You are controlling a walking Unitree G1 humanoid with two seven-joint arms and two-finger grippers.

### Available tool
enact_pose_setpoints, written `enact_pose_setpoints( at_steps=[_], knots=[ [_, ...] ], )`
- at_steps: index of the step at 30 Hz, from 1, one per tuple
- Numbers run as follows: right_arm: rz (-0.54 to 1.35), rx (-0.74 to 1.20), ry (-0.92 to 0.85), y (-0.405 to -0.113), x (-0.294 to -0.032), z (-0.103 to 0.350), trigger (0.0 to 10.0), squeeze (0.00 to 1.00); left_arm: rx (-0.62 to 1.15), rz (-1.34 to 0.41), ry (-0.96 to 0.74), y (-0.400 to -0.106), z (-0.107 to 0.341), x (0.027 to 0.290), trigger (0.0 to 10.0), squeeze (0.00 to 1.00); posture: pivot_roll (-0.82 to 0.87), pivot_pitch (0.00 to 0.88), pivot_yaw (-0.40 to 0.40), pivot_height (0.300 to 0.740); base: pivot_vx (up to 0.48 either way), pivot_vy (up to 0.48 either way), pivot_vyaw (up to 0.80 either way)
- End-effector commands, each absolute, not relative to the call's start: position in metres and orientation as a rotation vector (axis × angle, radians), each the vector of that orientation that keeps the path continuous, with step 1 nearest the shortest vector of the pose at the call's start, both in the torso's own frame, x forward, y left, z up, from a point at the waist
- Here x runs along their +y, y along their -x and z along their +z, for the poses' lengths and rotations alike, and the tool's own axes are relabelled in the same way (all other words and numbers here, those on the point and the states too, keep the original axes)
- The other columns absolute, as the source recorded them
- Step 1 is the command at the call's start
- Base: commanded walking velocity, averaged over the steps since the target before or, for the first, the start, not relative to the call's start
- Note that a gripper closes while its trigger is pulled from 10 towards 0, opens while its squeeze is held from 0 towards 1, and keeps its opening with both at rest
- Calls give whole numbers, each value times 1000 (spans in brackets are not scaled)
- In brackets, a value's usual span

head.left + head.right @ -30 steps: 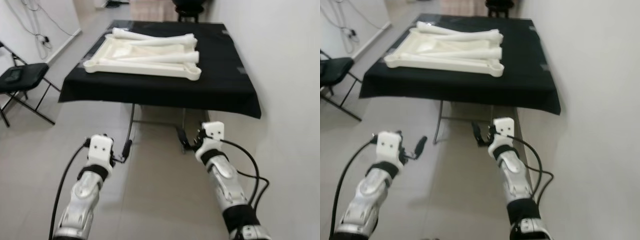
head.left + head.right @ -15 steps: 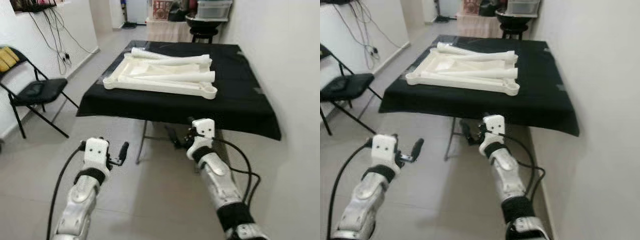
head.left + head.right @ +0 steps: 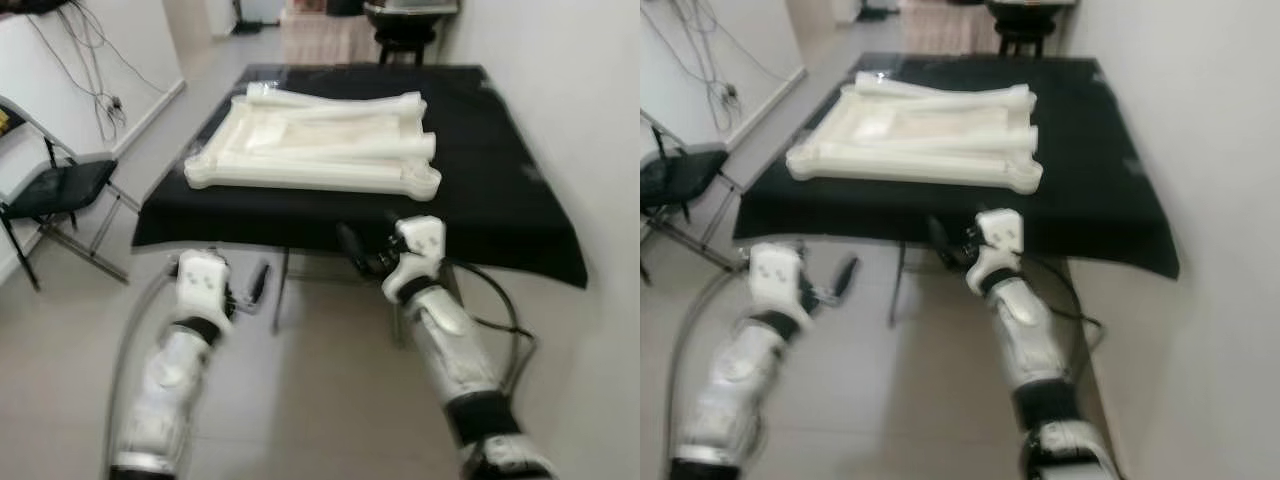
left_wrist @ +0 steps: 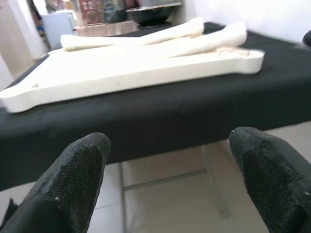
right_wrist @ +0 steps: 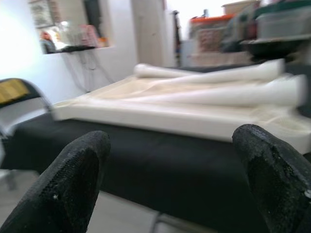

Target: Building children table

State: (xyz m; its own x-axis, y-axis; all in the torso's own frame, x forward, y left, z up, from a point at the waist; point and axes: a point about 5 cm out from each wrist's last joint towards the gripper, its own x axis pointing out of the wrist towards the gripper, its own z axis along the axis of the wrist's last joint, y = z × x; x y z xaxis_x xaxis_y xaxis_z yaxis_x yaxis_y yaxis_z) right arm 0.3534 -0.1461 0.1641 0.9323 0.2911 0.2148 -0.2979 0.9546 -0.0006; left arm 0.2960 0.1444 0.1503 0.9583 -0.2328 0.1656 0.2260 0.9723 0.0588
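Observation:
A white children's table top (image 3: 300, 165) lies flat on a black-clothed table (image 3: 500, 200), with white table legs (image 3: 345, 103) resting across it. Both of my arms are held out low, short of the table's front edge. My left gripper (image 3: 257, 284) is open below the edge with nothing in it. The left wrist view looks between its fingers (image 4: 73, 179) at the white top (image 4: 126, 73). My right gripper (image 3: 358, 250) is open too, a little higher than the front edge, and the white top (image 5: 184, 116) lies ahead between its fingers (image 5: 68, 184).
A black folding chair (image 3: 55, 190) stands on the left by a wall with hanging cables (image 3: 70, 50). A white wall (image 3: 590, 120) runs close along the table's right side. A dark stool (image 3: 405, 20) and boxes sit beyond the far end. Pale tiled floor (image 3: 320, 400) lies below my arms.
The camera has shifted and the table now sits nearer and lower in view. Both grippers have come up closer to the table's front edge and remain open.

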Motion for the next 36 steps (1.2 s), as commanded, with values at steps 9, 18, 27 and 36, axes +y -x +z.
enact_pose_setpoints(
  at_steps=[9, 18, 27, 36],
  knots=[
    [317, -252, -73, -360, -138, 181, 10000, 0, -186, -235, -46, -296, 160, 149, 10000, 0, 9, 113, -22, 740, 298, 0, 0],
    [324, -256, -70, -361, -139, 184, 10000, 0, -186, -244, -45, -296, 161, 147, 10000, 0, 1, 113, -25, 740, 298, 0, 0],
    [364, -227, -95, -358, -126, 177, 10000, 0, -180, -249, -42, -295, 161, 146, 10000, 0, 5, 118, -29, 740, 298, 0, 0],
    [408, -239, -96, -356, -118, 179, 10000, 0, -182, -245, -43, -294, 162, 147, 10000, 0, 5, 120, -29, 740, 298, 0, -533]
  ],
)
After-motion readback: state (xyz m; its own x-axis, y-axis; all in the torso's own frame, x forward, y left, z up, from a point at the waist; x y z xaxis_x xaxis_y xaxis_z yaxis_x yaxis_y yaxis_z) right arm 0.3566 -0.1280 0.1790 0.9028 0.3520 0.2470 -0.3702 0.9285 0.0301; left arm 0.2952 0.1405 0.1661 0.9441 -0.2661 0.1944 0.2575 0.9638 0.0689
